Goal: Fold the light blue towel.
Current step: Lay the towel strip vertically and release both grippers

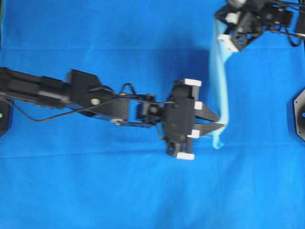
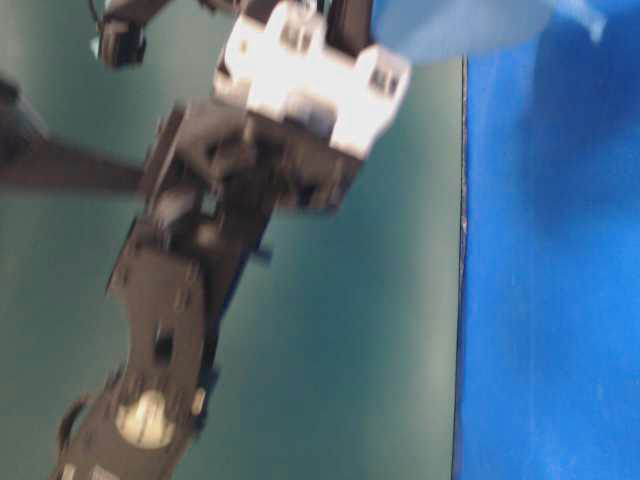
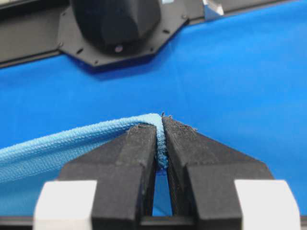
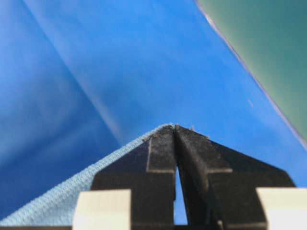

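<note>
A large dark royal-blue table cloth (image 1: 119, 191) covers the whole work surface, and above it a pale sky-blue microfibre towel (image 1: 220, 90) hangs lifted between the two arms. In the overhead view the towel runs as a narrow strip from the upper right down to the middle right, seen nearly edge-on, so most of its area hangs below that line.

The black left gripper (image 1: 217, 125) reaches across from the left and has its jaws closed on the towel's lower end; the left wrist view shows the hemmed edge (image 3: 160, 139) pinched between the fingertips, with the cloth trailing off to the left. The black right gripper (image 4: 174, 128), at the top right in the overhead view, is likewise clamped tight on a corner, with woven cloth falling away below and left.

The towel looks light, soft and limp: it sags between the holds and will drape wherever it is lowered. Corners or hemmed edges seem the surest places to grasp, since the stitching gives the pads something firmer. The weave looks grippy, not slippery, and nothing about it is fragile.
</note>
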`<state>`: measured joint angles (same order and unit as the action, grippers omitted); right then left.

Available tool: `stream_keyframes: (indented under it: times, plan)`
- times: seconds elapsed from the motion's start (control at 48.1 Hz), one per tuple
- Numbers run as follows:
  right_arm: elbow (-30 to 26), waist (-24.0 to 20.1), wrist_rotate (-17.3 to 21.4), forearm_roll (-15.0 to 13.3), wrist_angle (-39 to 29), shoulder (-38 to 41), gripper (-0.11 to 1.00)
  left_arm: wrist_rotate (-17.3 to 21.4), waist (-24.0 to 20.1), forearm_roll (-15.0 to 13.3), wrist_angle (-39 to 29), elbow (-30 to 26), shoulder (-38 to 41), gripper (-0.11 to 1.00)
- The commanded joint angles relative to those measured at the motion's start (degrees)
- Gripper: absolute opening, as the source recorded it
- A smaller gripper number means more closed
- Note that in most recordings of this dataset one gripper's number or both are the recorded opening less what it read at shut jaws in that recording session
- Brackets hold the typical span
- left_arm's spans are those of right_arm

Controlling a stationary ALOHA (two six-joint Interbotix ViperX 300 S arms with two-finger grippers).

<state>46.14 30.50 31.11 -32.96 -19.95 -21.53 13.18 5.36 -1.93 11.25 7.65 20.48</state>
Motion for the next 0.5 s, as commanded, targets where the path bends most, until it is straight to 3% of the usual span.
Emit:
stream_keyframes:
  times: [0.0,0.25,0.354,0.478]
  plan:
    - [0.9,1.9,-0.1,-0.5,-1.8,-3.4,0.02,0.3,2.2,0.2,0.7,-6.2,2.1,0.02]
    - [2.5,1.8,-0.3,-0.4,-5.0,-5.3,0.02,-1.6,1.5,0.2,0.7,-13.9,9.3,0.02]
    - [1.8,1.7,-0.3,-0.4,-2.4,-2.5,0.02,-3.9,0.9,0.2,0.5,-12.7,9.1,0.02]
    - [-0.3,1.0,-0.3,-0.4,2.0,2.7,0.02,-5.0,0.3,-0.2,1.6,-7.3,7.1,0.02]
